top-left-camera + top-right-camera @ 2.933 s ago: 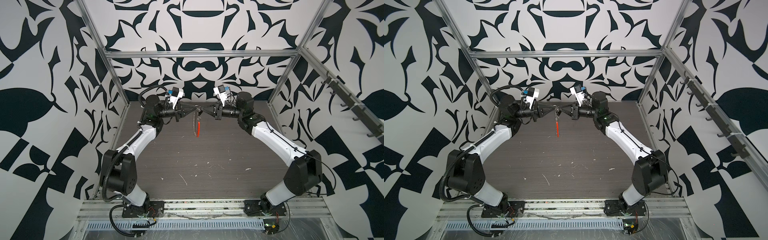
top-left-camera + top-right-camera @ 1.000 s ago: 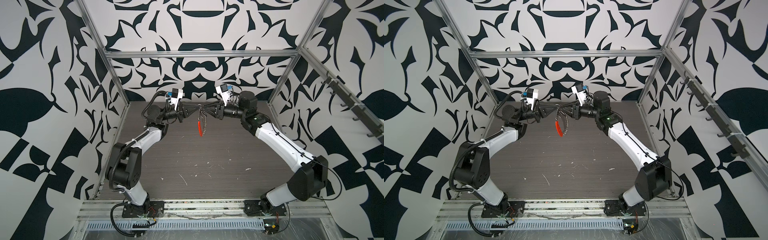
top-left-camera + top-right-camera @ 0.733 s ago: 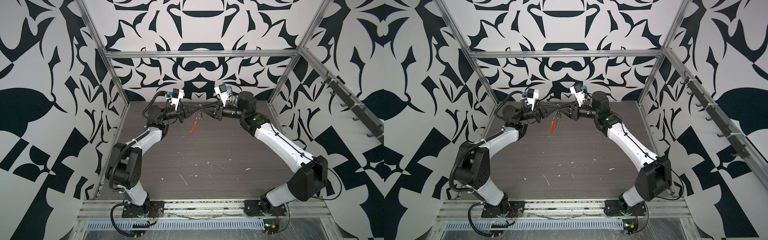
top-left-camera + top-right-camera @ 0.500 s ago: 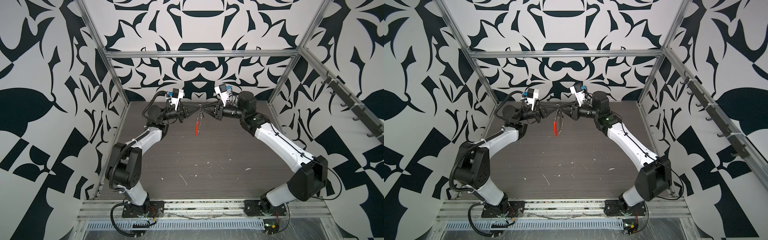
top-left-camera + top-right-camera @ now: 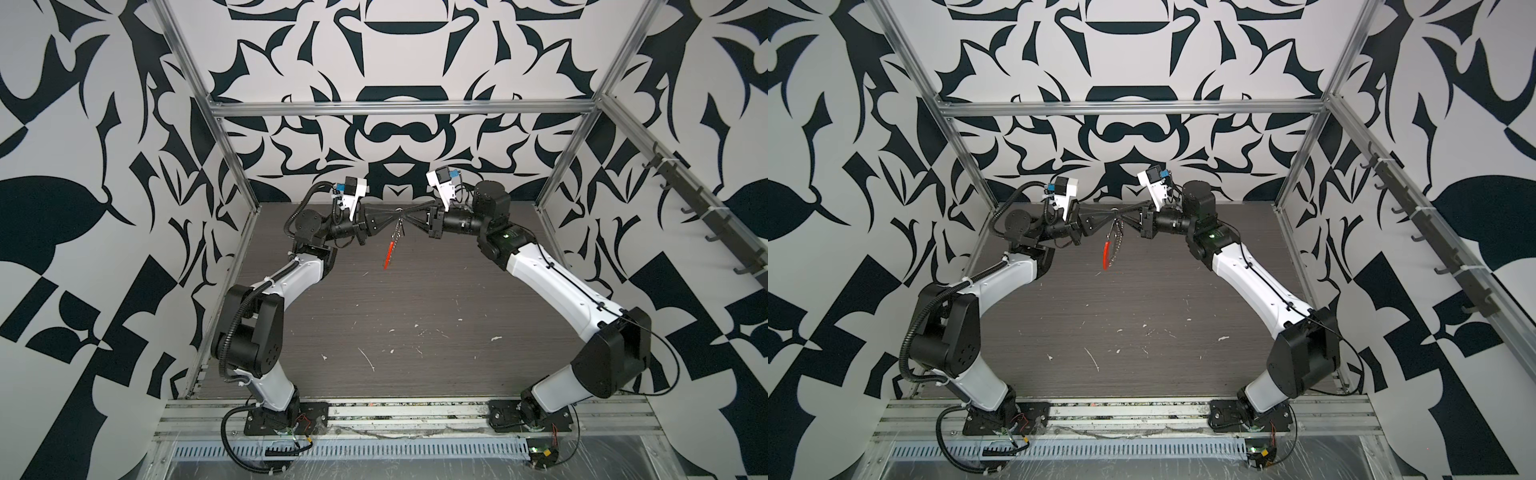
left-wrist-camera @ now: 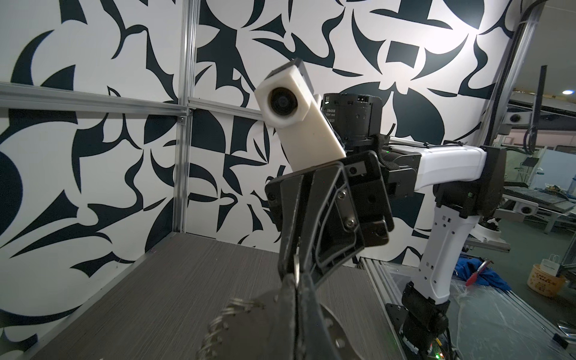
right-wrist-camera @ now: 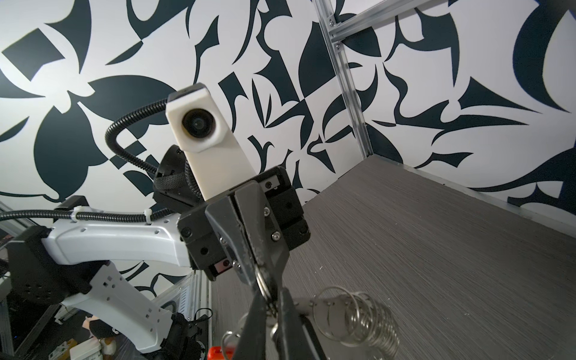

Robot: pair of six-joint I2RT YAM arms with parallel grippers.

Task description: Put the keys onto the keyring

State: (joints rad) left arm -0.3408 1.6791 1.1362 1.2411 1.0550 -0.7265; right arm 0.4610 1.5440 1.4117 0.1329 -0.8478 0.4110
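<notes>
Both top views look steeply down from high at the front, taking in the whole desk (image 5: 374,316), both arms and the back wall. Each wrist view sits close behind its own gripper, facing the opposite arm. Both share the keyring (image 7: 358,321) where the left gripper (image 7: 260,274) and right gripper (image 6: 296,270) meet.

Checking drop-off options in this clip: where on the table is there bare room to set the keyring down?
Bare table runs from below the hanging keyring to the front rail, between left arm and right arm. Crowded at the back middle, where left claw and right claw meet, shut on the keyring.
</notes>
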